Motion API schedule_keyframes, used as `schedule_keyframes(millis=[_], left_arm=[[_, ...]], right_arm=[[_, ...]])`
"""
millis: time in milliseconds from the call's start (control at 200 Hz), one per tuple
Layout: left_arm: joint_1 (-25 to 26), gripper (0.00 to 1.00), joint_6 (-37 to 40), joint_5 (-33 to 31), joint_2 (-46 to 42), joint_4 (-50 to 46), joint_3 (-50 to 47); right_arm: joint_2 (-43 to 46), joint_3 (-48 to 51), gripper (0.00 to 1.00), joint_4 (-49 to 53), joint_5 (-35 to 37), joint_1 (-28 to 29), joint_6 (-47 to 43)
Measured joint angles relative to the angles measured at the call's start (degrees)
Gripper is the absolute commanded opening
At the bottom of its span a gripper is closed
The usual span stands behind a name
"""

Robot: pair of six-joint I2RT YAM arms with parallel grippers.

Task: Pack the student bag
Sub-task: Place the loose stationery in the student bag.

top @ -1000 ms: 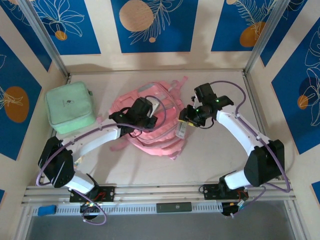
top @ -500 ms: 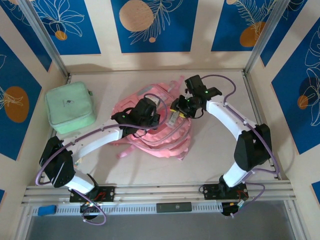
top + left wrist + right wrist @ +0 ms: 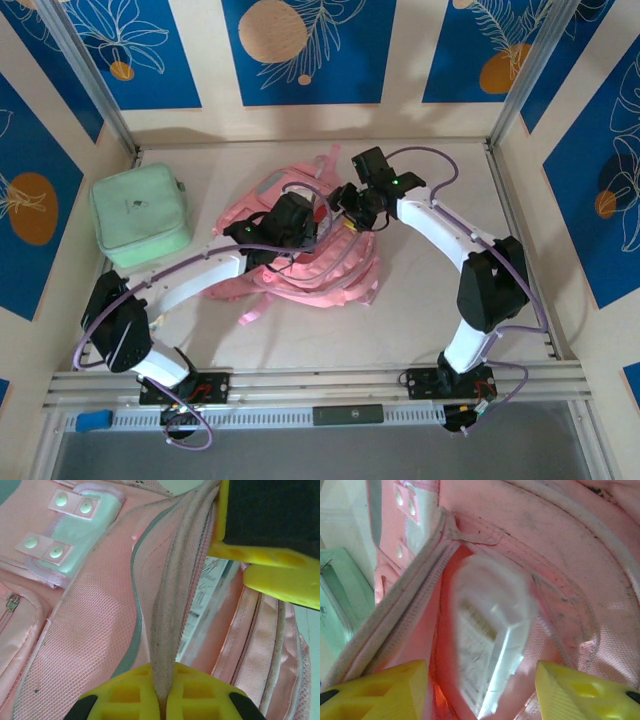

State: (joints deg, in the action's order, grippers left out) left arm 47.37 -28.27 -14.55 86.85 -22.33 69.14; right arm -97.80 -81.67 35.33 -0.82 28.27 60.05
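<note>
Yellow foam: noted left fingers [image 3: 200, 695] pinched shut on zip lip [image 3: 165, 630] of student bag [image 3: 330, 285], propping it open on worktop [image 3: 430, 330]. Right fingers [image 3: 385, 685] spread apart and nearer the opening. Blurred white packet [image 3: 490, 630] straight ahead between them, long axis seemingly pointing into bag.

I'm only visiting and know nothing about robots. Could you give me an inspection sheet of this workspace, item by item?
Surface: pale table, no spills seen.
Job's things: pink student bag lies mid-table with its main pocket open; a blurred clear box is in the opening.
Clutter: mint green case on the left, apart from the bag.
Grippers: left gripper shut on the bag's opening edge; right gripper open over the box.
Cables: purple cables follow both arms.
Surroundings: blue flower-printed panels wall the table.
</note>
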Motion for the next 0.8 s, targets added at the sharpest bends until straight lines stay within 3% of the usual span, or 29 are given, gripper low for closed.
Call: schedule_keyframes(millis=[160,295,465,800], left_arm=[[0.0,0.0,-0.22,0.11,0.24,0.04,0.17],[0.0,0.0,-0.2,0.79,0.35,0.0,0.79],[0.0,0.0,-0.15,2.05,0.68,0.0,1.01],[0.0,0.0,-0.17,4.2,1.49,0.07,1.09]], right_arm=[[3.02,3.89,0.61,-1.01,0.17,-0.24,-0.7],[5.01,5.4,0.43,-2.12,-2.08,-2.71,-2.58],[2.29,4.39,0.31,-2.97,-5.77,-6.03,-7.43],[-5.31,3.96,0.06,-6.82,-9.81,-2.69,-11.32]])
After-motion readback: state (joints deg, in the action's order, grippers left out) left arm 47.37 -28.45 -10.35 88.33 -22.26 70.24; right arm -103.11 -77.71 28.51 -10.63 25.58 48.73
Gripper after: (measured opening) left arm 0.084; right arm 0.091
